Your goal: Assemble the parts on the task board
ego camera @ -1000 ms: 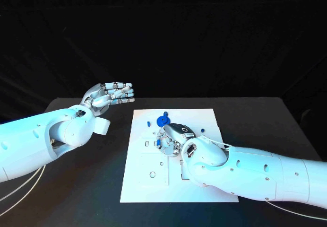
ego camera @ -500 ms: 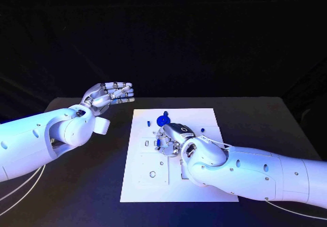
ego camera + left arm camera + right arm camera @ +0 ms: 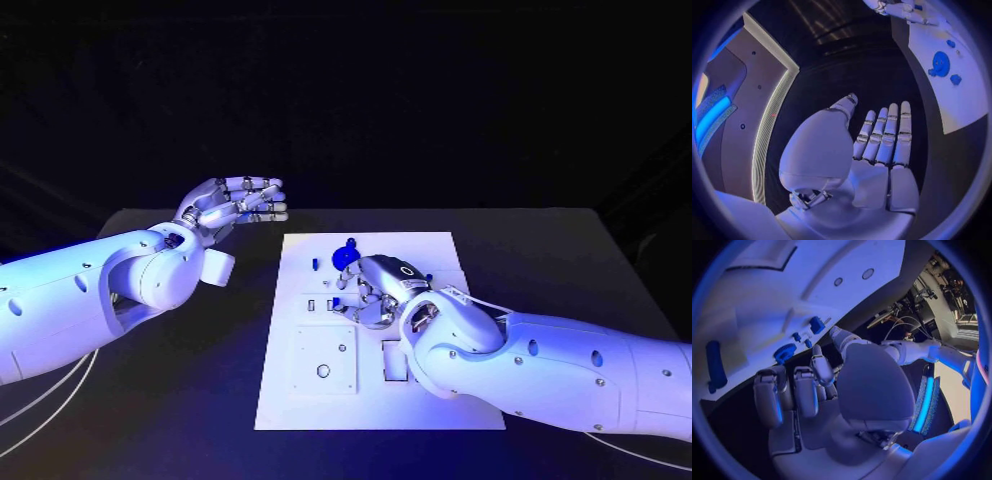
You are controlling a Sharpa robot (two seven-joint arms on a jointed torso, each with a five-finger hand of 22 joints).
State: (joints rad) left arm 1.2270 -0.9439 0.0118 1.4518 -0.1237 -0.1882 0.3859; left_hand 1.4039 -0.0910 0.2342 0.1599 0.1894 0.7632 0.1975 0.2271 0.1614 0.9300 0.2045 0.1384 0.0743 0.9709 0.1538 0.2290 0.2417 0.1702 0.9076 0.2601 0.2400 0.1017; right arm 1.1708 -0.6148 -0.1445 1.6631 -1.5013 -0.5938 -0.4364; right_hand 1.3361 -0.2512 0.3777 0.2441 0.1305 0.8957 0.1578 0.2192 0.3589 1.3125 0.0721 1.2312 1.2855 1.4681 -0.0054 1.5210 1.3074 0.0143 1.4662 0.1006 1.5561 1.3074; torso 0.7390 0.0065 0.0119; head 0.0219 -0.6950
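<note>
On the black worktop (image 3: 577, 250), the task board (image 3: 433, 405) lies central. The right hand (image 3: 372, 290) rests over its middle, fingers curled; whether they pinch a part cannot be told. A blue gear (image 3: 346, 257) lies just beyond it. Left of the board, the left hand (image 3: 238, 200) hovers, fingers extended together, holding nothing.

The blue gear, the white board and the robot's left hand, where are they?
blue gear (image 3: 345, 257), head view, on its round face.
white board (image 3: 296, 400), head view, on a bare part near its front left corner.
left hand (image 3: 235, 201), head view, on the middle of the hand, raised off the table.
</note>
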